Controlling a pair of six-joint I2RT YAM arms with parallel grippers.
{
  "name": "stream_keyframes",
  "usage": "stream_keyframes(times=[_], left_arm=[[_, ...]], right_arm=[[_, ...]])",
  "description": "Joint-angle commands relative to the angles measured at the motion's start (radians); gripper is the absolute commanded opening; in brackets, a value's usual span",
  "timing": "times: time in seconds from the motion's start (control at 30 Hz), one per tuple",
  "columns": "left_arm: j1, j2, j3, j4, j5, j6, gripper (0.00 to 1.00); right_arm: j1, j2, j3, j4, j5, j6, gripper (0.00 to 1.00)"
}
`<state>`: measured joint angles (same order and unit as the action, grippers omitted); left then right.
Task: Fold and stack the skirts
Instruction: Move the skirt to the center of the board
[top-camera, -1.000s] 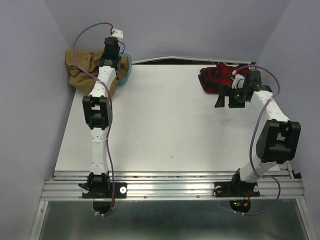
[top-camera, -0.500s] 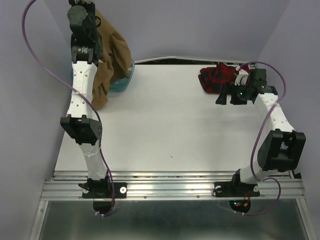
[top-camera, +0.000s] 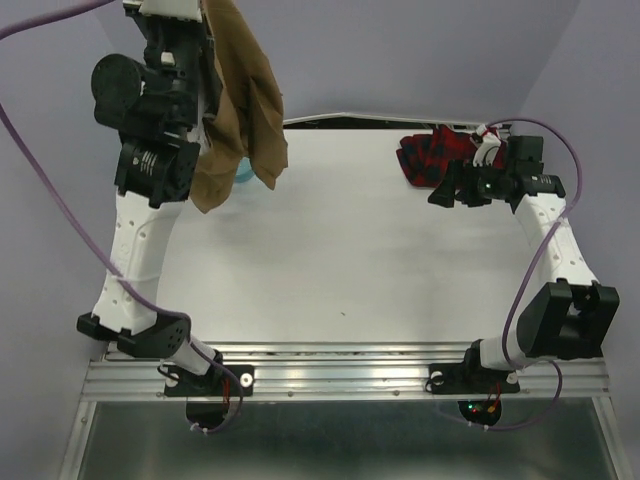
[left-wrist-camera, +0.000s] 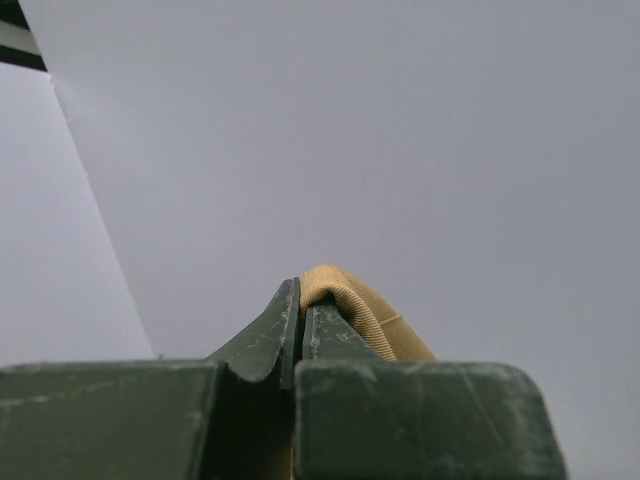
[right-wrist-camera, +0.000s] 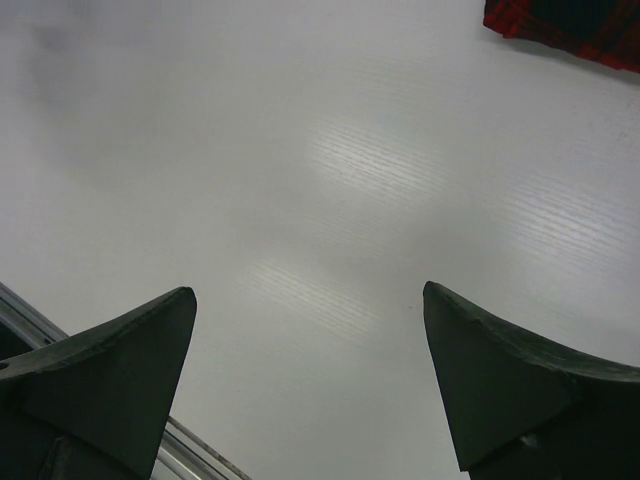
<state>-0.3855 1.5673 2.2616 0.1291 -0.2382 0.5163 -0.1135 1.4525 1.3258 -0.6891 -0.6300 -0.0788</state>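
While L gripper (left-wrist-camera: 300, 300) pinches tan skirt (top-camera: 240, 110), dangling below it, R gripper (right-wrist-camera: 308, 290) wide.

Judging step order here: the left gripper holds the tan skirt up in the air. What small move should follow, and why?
Probably swing the tan skirt over the bare middle of the table and lower it. The left gripper is shut on one fold, so the cloth hangs bunched above the far-left corner, where it cannot be spread.

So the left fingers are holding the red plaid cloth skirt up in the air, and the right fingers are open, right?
No, the left fingers hold the plain tan-brown cloth skirt up, as the top external view shows; the right fingers are open.
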Motion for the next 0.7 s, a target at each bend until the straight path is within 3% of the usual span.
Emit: stream_keyframes(times=[0.0,0.1,0.2,0.3,0.4,0.57,0.67], left_arm=[[-0.076,-0.142,-0.165,0.018,0.049,-0.015,0.0],[-0.121,-0.193,-0.299,-0.049,0.074,-0.096,0.0],[-0.133,-0.249,-0.481,-0.146,0.222,-0.183,0.0],[-0.136,-0.265,-0.592,-0.232,0.5,-0.284,0.0],[-0.138,-0.274,-0.69,-0.232,0.594,-0.432,0.0],[-0.179,-0.253,-0.818,-0.289,0.779,-0.46,0.0],[-0.191,-0.221,-0.82,-0.344,0.943,-0.379,0.03]], right_arm=[[0.005,-0.06,0.027,0.005,-0.088,0.011,1.0],[0.005,-0.076,0.068,-0.021,-0.125,0.005,1.0],[0.005,-0.093,0.133,-0.042,-0.17,-0.006,1.0],[0.005,-0.11,0.18,-0.053,-0.232,-0.016,1.0],[0.005,-0.118,0.193,-0.067,-0.305,-0.029,1.0],[0.026,-0.136,0.132,-0.07,-0.385,-0.058,1.0],[0.067,-0.144,0.076,-0.075,-0.398,-0.099,1.0]])
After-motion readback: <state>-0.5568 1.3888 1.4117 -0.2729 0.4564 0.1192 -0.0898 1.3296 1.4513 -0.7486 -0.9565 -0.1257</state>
